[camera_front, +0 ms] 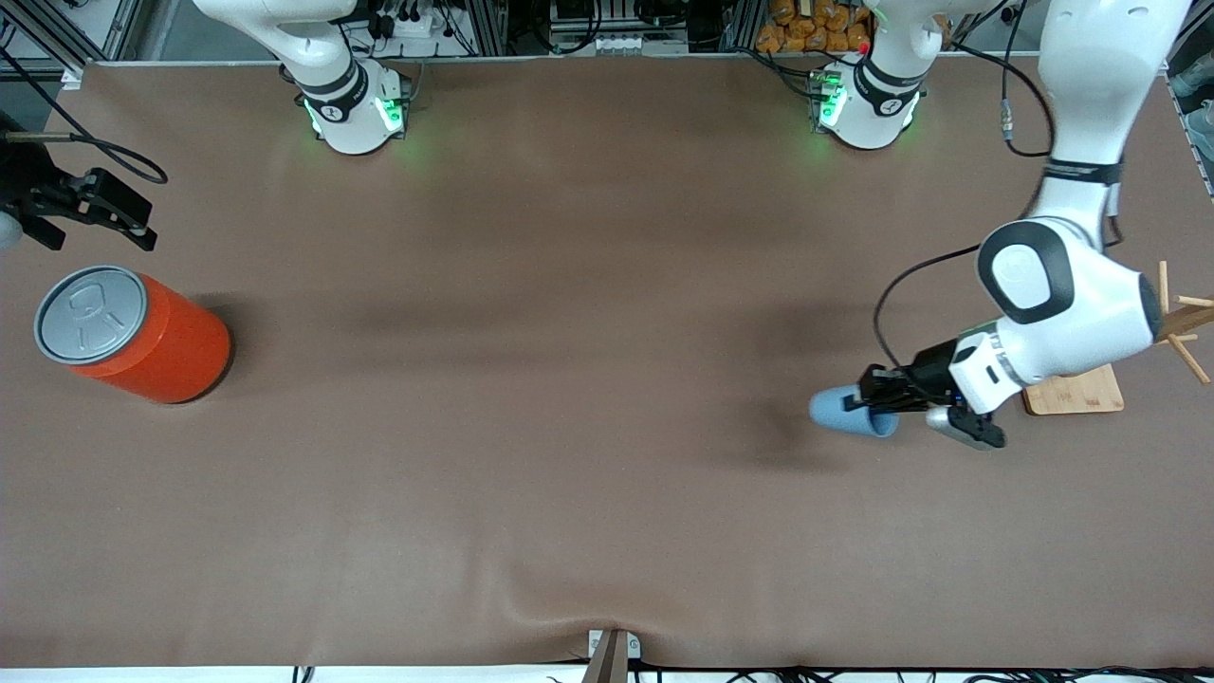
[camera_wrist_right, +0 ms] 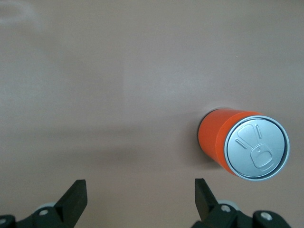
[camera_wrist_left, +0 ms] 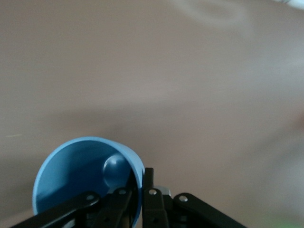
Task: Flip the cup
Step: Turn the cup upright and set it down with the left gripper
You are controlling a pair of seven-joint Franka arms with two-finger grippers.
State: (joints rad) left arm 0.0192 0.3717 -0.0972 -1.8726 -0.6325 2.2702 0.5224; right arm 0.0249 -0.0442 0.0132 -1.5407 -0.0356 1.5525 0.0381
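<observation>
The small light-blue cup (camera_front: 847, 412) is tipped on its side in the air, held over the table toward the left arm's end. My left gripper (camera_front: 884, 399) is shut on its rim wall, one finger inside and one outside. In the left wrist view the cup (camera_wrist_left: 76, 175) shows its open mouth and inner bottom, with the gripper (camera_wrist_left: 141, 190) pinching the rim. My right gripper (camera_front: 104, 213) waits open and empty above the table at the right arm's end; in the right wrist view it (camera_wrist_right: 140, 197) has its fingers wide apart over bare table.
A large orange can (camera_front: 133, 334) with a grey pull-tab lid stands near the right gripper; it also shows in the right wrist view (camera_wrist_right: 244, 142). A wooden rack on a board (camera_front: 1076, 391) stands by the left arm. The table is covered with a brown cloth (camera_front: 569, 379).
</observation>
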